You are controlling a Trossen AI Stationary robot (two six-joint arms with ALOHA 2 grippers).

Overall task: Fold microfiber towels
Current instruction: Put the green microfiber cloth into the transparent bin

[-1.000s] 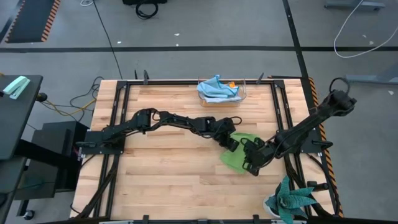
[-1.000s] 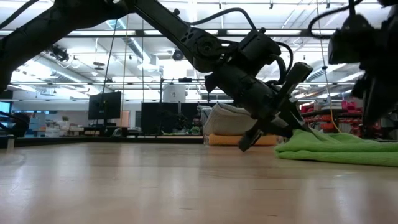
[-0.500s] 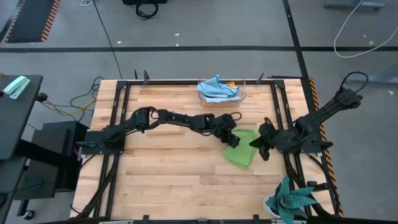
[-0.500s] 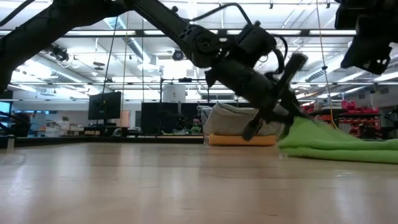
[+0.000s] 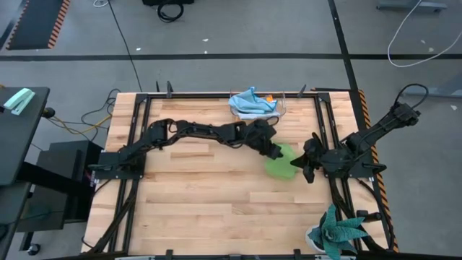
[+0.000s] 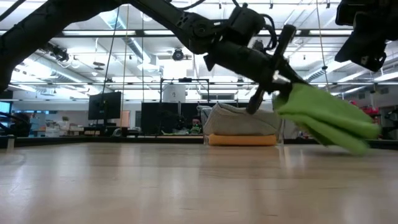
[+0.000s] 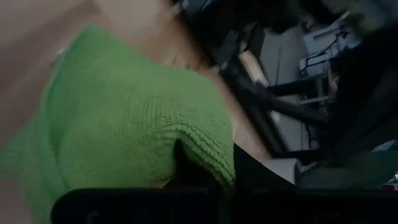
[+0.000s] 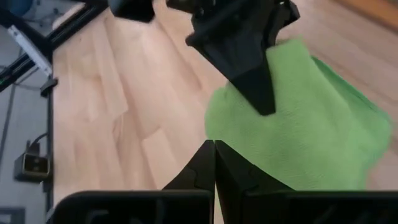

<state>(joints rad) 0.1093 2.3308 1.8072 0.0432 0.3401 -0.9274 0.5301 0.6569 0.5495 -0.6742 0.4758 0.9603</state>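
One lime green towel in left fingers, off table.

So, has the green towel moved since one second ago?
Yes. The left gripper has lifted the green towel off the table, toward the clear box.

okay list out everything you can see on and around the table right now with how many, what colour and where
Lime green towel: one, folded, lifted off the table right of centre, hanging from the left gripper.
Light blue towel: one, crumpled in the clear plastic box.
Orange-yellow towel: a sliver showing beside the blue one in the box.
Clear plastic box: one, far edge of the table, middle.
Plant: one, teal, spiky leaves, near right corner.
Table: one, light wood, black frame.
Left gripper: shut on the lime green towel, above table centre-right.
Right gripper: shut, empty, just right of the towel.
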